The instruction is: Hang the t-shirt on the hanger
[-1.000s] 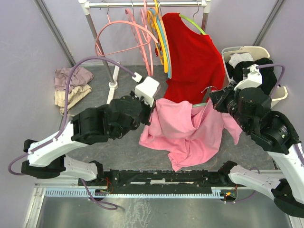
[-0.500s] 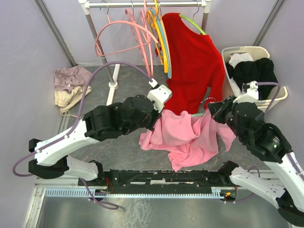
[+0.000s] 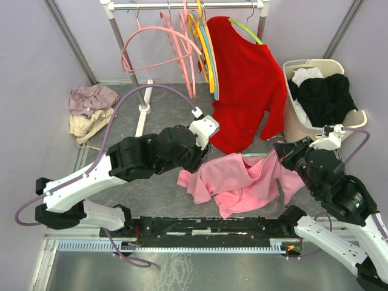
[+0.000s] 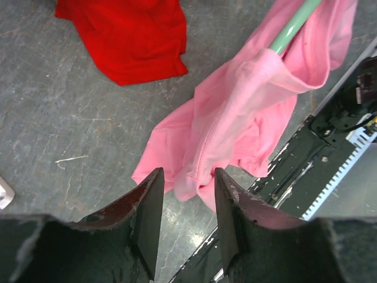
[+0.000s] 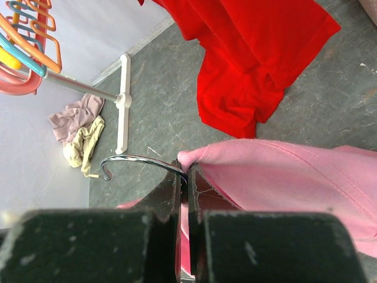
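Top external view shows us the t-shirt (image 3: 242, 182) hanging crumpled off the hanger (image 3: 254, 155), between both arms. Our right gripper (image 5: 184, 171) pinches the hanger's hook. Our left gripper (image 4: 187, 177) hovers above the t-shirt, its 2 fingers (image 4: 147, 206) spread, empty. Behind hangs a red shirt (image 3: 245, 85).

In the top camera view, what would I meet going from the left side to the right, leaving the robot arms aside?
pile of beige clothes → white rack foot → pink t-shirt → laundry basket
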`<state>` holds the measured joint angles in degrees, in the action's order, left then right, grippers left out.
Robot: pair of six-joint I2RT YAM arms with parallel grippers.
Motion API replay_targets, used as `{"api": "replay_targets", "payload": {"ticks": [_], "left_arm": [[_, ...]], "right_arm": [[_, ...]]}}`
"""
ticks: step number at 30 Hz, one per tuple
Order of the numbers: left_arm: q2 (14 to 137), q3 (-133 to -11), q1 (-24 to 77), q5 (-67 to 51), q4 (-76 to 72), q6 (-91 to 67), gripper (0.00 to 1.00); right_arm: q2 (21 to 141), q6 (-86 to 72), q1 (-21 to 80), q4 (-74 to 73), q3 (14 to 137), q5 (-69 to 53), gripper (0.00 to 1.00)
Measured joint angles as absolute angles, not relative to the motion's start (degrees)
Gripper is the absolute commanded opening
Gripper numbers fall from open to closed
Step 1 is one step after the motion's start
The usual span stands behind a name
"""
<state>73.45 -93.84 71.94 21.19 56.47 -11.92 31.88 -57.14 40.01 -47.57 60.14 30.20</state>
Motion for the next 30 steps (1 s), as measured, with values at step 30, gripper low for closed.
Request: {"api": "replay_targets", "payload": {"ticks": [30], "left_arm": [[79.0, -93.5, 69.1, 4.1, 52.8, -7.7, 0.53]], "right_arm": [[40.2, -54.7, 40.0, -42.1, 63.7, 16.0, 0.01]]}}
